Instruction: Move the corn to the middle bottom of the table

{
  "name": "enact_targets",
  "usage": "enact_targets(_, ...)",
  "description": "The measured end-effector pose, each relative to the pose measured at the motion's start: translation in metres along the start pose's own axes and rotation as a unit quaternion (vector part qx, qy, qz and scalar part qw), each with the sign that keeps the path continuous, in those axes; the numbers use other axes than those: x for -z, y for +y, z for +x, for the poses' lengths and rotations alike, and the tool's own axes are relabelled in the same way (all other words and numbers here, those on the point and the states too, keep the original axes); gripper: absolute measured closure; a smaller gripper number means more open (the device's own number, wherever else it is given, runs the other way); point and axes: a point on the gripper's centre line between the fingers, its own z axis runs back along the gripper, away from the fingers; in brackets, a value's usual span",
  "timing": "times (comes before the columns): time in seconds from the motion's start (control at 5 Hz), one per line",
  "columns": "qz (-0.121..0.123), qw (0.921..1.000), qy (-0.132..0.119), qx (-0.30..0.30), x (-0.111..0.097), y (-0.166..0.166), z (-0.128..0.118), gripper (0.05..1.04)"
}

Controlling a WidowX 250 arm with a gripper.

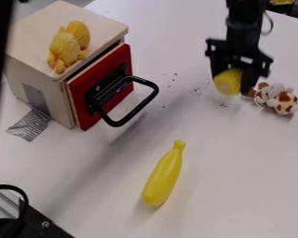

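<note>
Corn (227, 83) gripped in end effector (235, 80) near spotted toy (283, 102); grasp step looks done. Next: carry to lower middle of tabletop (239, 181), clear of yellow pin-shaped toy (163, 176), release.

The white table (239, 181) around the gripper (233, 82) was brightly lit. A broad, soft-edged grey shadow slanted from near the gripper past the black door handle (146, 107). Farther from the gripper, a faint shadow lay beside the smooth yellow toy (164, 176).
</note>
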Motion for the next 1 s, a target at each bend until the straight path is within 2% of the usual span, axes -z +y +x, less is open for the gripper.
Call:
enact_targets(0.2,0.015,0.9996,-0.022,0.010,-0.044,0.005,-0.040,0.339)
enact_targets(0.4,0.038,0.9992,-0.004,0.008,-0.049,0.020,-0.091,0.340)
enact_targets(0.8,0.064,0.9961,0.059,-0.006,-0.026,0.055,-0.201,0.339)
enact_targets(1.0,0.063,0.9954,0.072,-0.004,-0.018,0.059,-0.245,0.339)
